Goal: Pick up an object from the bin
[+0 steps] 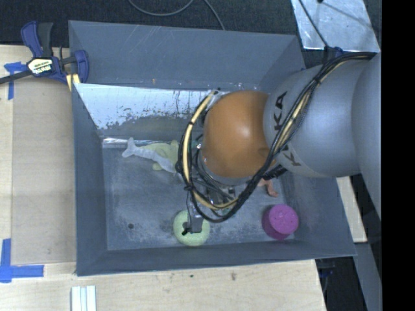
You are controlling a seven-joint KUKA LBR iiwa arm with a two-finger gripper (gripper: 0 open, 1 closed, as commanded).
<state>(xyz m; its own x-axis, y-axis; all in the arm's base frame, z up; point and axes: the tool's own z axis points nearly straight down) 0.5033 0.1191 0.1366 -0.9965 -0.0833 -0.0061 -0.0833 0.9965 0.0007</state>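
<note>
Tool [192, 225] is down on a pale green round thing [180, 229] at lower centre of the bin [89, 193]. Can't tell how far the tool is open or whether it grips. Purple cylinder [280, 221] lies apart to the right, pale fish-shaped toy [150, 152] apart at upper left.

You're looking down on a robotics lab rig here: a big silver KUKA arm [331, 122], orange wrist cover [235, 133] and looped cables [189, 148] on show, reaches into a grey metal bin [91, 193], and more black cable [211, 13] trails across the dark floor behind it.
</note>
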